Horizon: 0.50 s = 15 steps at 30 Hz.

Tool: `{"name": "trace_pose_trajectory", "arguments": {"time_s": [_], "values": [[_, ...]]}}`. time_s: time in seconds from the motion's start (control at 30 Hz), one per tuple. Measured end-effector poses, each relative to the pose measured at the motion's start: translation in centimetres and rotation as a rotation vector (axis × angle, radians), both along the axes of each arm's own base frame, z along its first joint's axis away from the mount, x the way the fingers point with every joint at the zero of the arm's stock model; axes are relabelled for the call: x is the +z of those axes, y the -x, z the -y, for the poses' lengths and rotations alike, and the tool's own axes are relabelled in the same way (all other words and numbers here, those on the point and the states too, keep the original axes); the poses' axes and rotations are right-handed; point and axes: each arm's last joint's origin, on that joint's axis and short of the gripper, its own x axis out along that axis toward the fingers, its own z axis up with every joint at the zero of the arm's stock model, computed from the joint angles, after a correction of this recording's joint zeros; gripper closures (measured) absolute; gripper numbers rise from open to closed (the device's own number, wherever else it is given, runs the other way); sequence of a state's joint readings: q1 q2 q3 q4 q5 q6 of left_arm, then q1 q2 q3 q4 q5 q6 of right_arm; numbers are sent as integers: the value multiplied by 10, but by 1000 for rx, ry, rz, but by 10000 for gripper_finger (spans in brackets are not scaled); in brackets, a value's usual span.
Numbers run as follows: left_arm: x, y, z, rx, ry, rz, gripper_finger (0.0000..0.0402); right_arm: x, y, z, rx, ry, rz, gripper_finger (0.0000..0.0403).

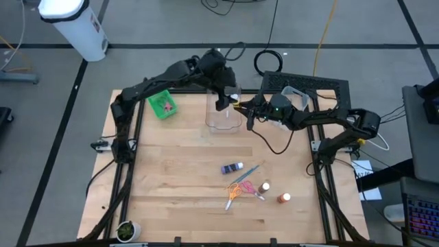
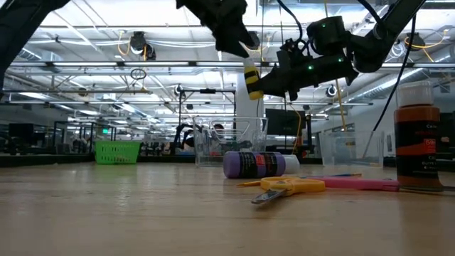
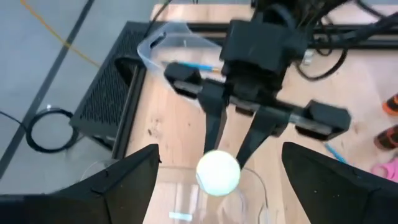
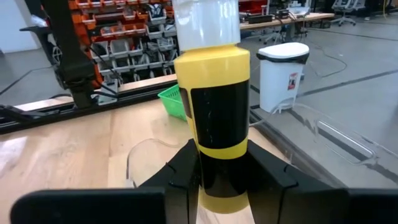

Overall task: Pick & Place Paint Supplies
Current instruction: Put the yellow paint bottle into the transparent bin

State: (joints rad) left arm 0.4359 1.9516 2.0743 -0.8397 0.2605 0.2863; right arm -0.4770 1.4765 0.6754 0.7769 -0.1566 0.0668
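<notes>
Room: Workshop hall with shelving and ceiling lights beyond a pale wooden worktop (image 1: 178,185).
Right tool: the right tool (image 4: 221,165) is pinching the yellow paint bottle (image 4: 214,112) by its lower body, white cap away from the fingers, held in the air above the clear plastic tub (image 1: 223,113) at the far middle of the worktop.
Left tool: the left tool (image 3: 214,180) hangs with its fingers spread wide, just beside the right one over the same tub, gripping nothing.
Bottle relative to tools: its white cap (image 3: 218,173) shows between the left tool's spread fingers, apart from both.
Handling: judged small, light and rigid, with a smooth label that may slip; the body below the cap looks the best place to grip, as now.
Remaining supplies: purple paint bottle (image 1: 232,167), orange-handled scissors (image 1: 234,193), pink-handled scissors (image 1: 250,189), a blue paintbrush (image 1: 250,171) and two more bottles (image 1: 283,197) lie near the front right.
Other: green bin (image 1: 162,105) at far left.
</notes>
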Motion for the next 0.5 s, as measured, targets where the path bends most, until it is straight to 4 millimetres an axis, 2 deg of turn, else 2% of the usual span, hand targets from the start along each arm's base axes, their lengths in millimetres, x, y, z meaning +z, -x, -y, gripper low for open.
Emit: {"name": "trace_pose_trajectory", "arguments": {"time_s": [0.2,0.5], "values": [[-7,-1,5,1,17,-57,78,1,0,0,-2,3,5,321],[-9,1,5,26,4,-88,192,1,-3,-6,20,5,10,320]]}}
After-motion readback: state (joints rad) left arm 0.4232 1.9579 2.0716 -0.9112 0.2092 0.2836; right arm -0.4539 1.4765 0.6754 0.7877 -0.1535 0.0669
